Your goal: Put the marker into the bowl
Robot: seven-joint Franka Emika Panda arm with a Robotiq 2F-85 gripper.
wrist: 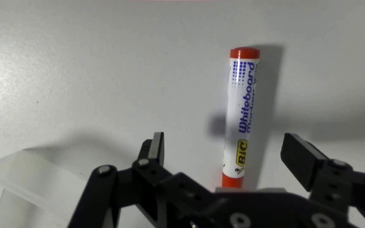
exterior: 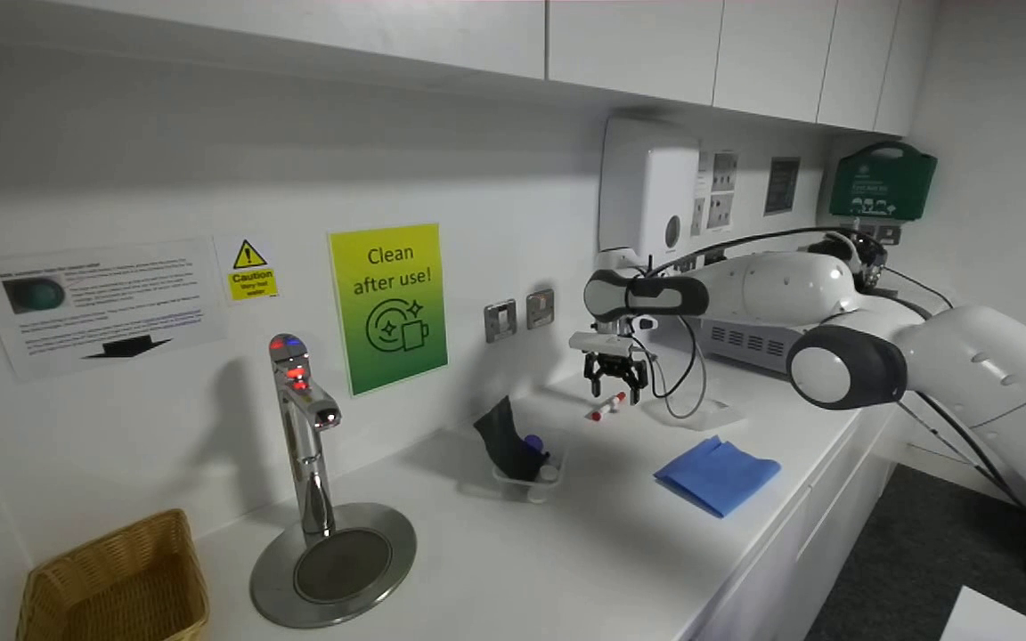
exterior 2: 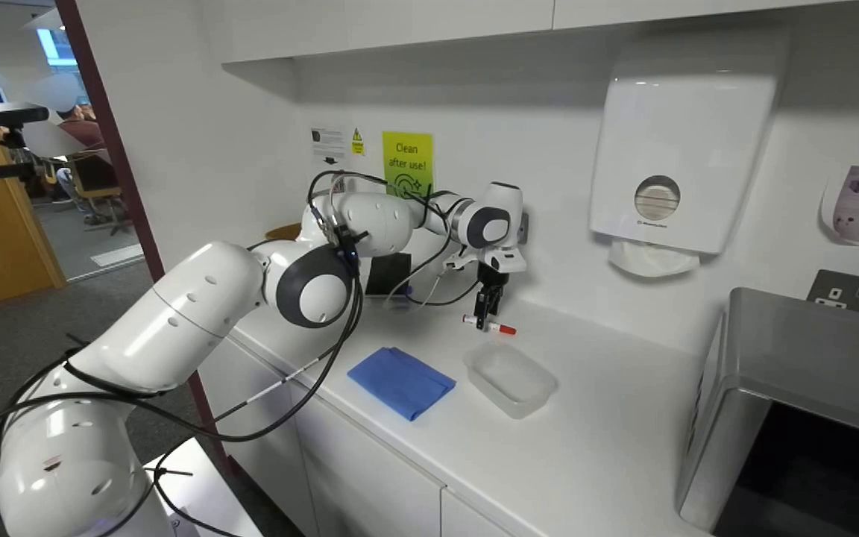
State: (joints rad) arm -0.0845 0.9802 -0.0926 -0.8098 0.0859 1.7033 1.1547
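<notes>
Off-ctr grip risk

Your gripper point(wrist: 224, 145) has its fingers point(wrist: 299, 161) spread, w/ the marker point(wrist: 240, 110) lying on the counter point(exterior 2: 608, 440) btwn them in wrist view, unheld. They look nearer its BIC end, so a pinch there may let the long end droop & snag the rim of the plastic bowl point(exterior 2: 510, 379). Tip ht unclear: too high & it prob rolls

Whiteboard marker point(wrist: 241, 117): wht body, red ends, blu-viol. dots & lettering, yel. logo. Cloth point(exterior 2: 401, 382) is blu. Gripper point(wrist: 224, 148) mostly blk.
</notes>
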